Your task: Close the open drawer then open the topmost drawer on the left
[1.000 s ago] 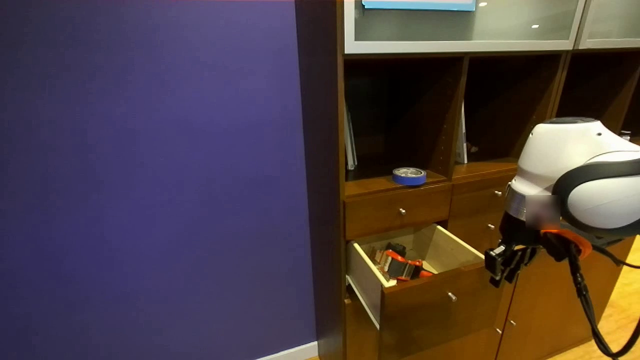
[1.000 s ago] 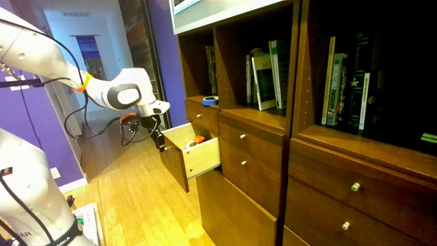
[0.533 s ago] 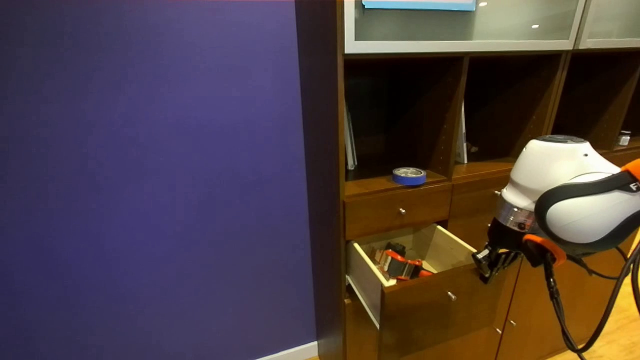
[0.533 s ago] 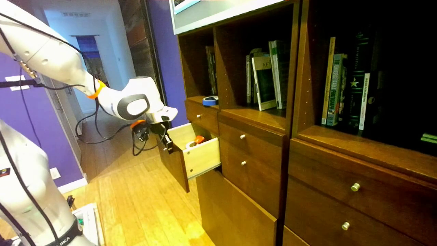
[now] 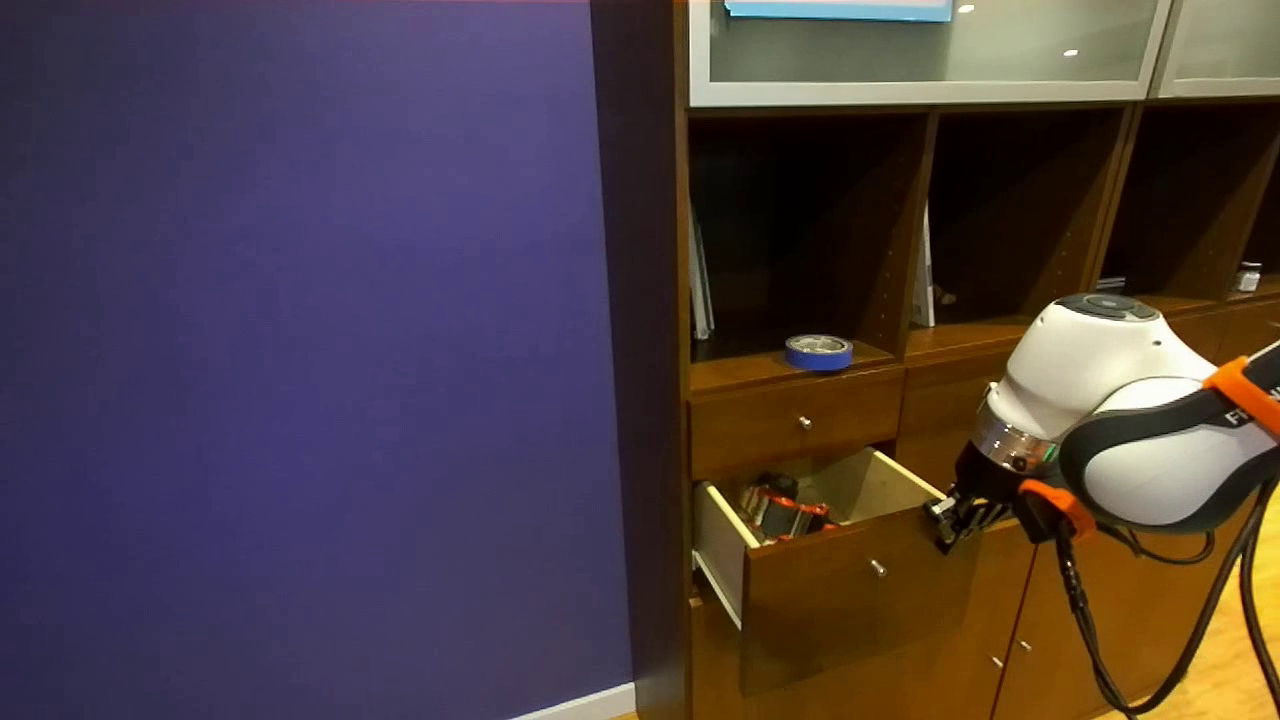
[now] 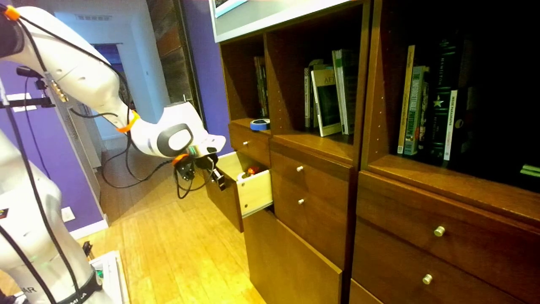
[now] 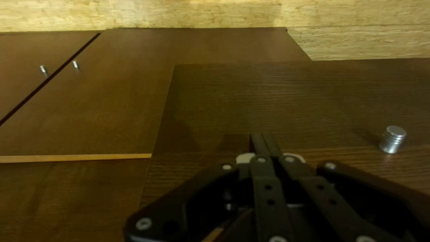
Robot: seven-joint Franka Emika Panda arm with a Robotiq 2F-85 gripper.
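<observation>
Open drawer has the fingers, tips together, touching its front to one side of the knob.

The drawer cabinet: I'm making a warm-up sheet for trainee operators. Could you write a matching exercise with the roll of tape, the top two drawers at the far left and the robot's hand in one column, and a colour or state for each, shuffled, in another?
Column 1
1. Roll of tape
2. Second left drawer
3. Topmost left drawer
4. Hand

Column 2
A. Sitting fully in
B. Jaws together
C. Sticking out, open
D. Blue and lying flat

Pairs: 1-D, 2-C, 3-A, 4-B
</observation>
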